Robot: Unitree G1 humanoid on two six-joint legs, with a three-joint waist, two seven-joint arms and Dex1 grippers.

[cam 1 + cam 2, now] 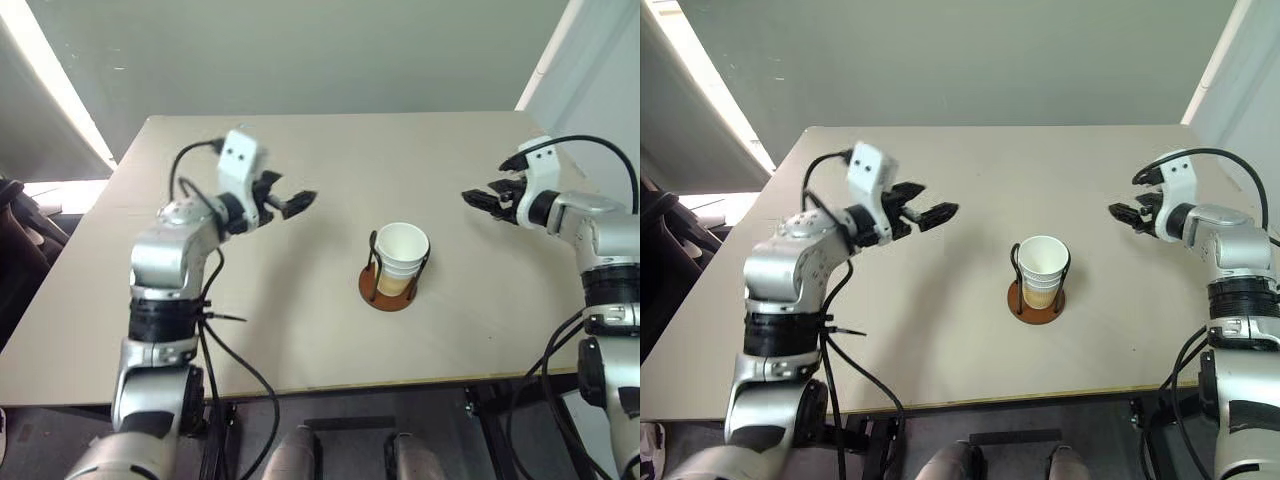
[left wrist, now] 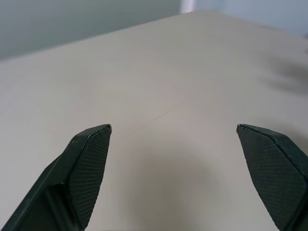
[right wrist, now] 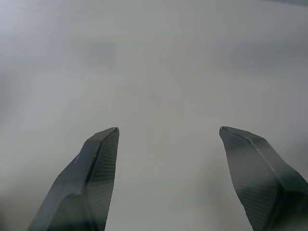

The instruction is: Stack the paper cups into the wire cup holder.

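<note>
- The wire cup holder [image 1: 391, 288] stands upright on the tan surface [image 1: 300, 330], a little toward the robot's right of its middle; its reddish-brown disc base lies flat on the surface.
- The paper cups [image 1: 401, 258] sit nested one inside another within the holder, between its two black wire loops, mouth up, the white rim of the top cup rising just above the loops.
- The left gripper [image 1: 297, 203] hovers above the surface, well apart from the holder on its left and slightly behind it, pointing to the right, past it. Its jaws stand wide apart with nothing between them, as the left wrist view confirms.
- The right gripper [image 1: 478, 199] hangs to the right of the holder and somewhat behind it, also well apart, pointing toward the left. Its jaws are apart and hold nothing.
</note>
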